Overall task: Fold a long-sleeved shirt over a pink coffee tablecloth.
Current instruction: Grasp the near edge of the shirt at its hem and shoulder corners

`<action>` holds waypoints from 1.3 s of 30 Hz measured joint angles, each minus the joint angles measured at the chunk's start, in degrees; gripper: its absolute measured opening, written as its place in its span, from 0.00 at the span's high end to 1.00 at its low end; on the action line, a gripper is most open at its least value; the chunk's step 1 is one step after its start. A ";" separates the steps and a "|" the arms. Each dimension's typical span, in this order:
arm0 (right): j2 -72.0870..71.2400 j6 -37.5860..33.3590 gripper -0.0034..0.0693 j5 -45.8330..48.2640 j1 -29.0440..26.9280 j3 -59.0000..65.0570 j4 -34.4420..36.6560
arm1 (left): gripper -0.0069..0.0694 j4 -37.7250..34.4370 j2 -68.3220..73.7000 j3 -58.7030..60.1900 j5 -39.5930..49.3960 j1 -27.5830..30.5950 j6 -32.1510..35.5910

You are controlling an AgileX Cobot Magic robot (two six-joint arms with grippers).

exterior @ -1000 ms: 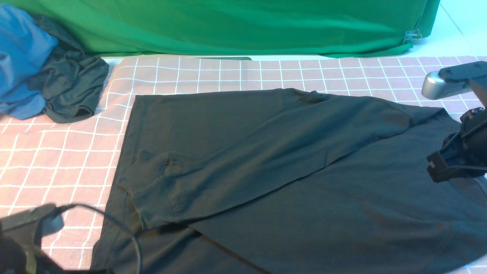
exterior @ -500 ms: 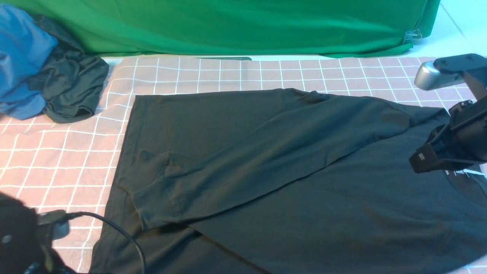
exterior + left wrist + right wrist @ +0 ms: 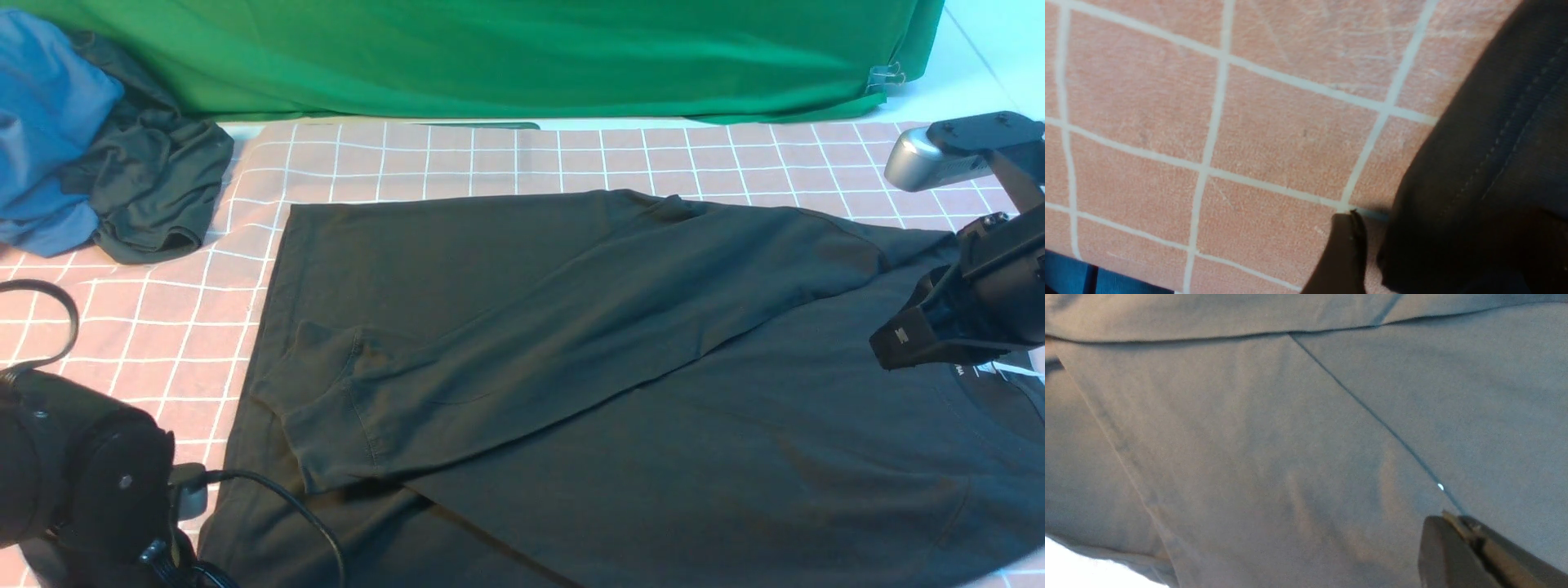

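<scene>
Shifted left since before, shut right end effector (image 3: 887, 348) hovers above long-sleeved shirt (image 3: 571, 327).

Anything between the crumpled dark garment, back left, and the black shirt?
Only bare pink tablecloth; the dark garment and the long-sleeved shirt lie apart, as the front view shows.

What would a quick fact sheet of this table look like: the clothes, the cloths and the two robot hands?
Shirt: black, lying flat on the tablecloth, one sleeve folded across its body.
Tablecloth: pink, white grid, under the shirt.
Left gripper: by the shirt's hem; open.
Right gripper: shut, empty, over the shirt.
Far left: blue garment and dark garment, heaped.
Behind: green cloth.
</scene>
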 joint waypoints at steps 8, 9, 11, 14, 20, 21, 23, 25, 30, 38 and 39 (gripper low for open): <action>0.00 -1.38 0.90 1.36 0.00 0.00 0.15 | 0.80 -0.59 0.57 -0.12 -0.58 0.00 1.49; 0.00 -1.55 0.90 1.63 0.00 0.00 0.15 | 0.84 -0.10 0.49 -0.12 -0.36 0.00 1.57; 0.00 -1.67 0.90 2.58 0.00 0.00 0.18 | 0.87 0.75 -0.28 -0.66 0.59 0.00 1.69; 0.00 -1.67 0.90 4.53 0.00 0.00 0.18 | 0.87 2.10 -3.43 -2.72 3.37 0.00 1.69; -0.05 3.26 0.90 10.17 0.00 0.00 -3.97 | 0.87 4.87 -13.07 -7.30 7.02 0.00 1.53; -0.05 5.06 0.90 11.32 0.00 0.00 -5.64 | 0.87 5.11 -14.84 -7.43 7.02 0.00 1.19; -0.05 7.40 0.89 12.86 0.00 0.00 -7.69 | 0.87 5.39 -16.82 -7.50 7.26 0.00 0.78; -0.05 9.59 0.85 15.37 0.07 0.11 -9.24 | 0.87 5.46 -20.06 -7.50 8.09 0.00 0.21; -0.30 10.26 0.61 14.11 4.71 4.06 -12.13 | 0.87 5.54 -23.99 -7.50 8.30 0.00 0.06; -0.36 10.84 0.26 1.69 14.84 16.52 -17.23 | 0.87 5.82 -24.46 -7.50 7.65 0.00 0.06; -0.29 10.84 0.21 -0.13 15.07 17.41 -17.40 | 0.87 5.82 -24.46 -7.50 7.36 0.00 0.06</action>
